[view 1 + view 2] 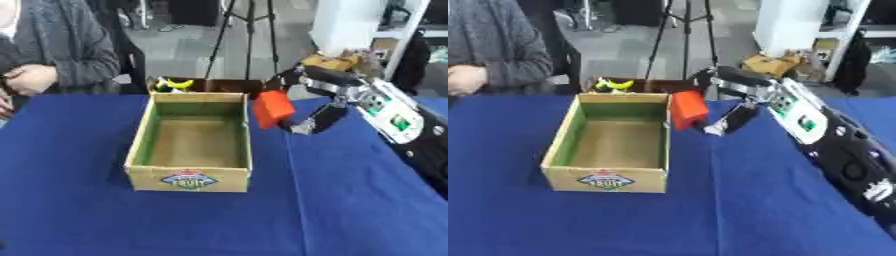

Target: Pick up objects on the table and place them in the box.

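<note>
The robot's right hand (308, 107), fingers clamped on a red-orange rectangular block (272, 109), carries it beside the open cardboard box (188, 177), likely needing leftward travel over the rim before release.

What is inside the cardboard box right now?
The box shows only its bare brown floor and green inner walls; nothing lies in it. The near wall hides the floor strip just behind it. The right hand holds the red block beside the right rim.
</note>
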